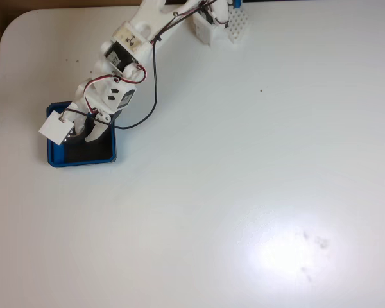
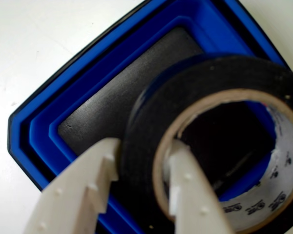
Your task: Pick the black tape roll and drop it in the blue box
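In the wrist view the black tape roll [image 2: 151,117] with its pale inner core hangs over the blue box [image 2: 88,83]. My gripper [image 2: 141,170] is shut on the roll's wall, one white finger outside the ring and one inside it. The box's black floor shows beneath the roll. In the fixed view the gripper [image 1: 90,131] reaches down over the blue box [image 1: 54,157] at the table's left side, and the arm covers the roll there.
The white table [image 1: 244,192] spreads to the right and front of the box. A white block and pegged part [image 1: 221,25] stand by the arm's base at the back. The table's left edge runs close to the box.
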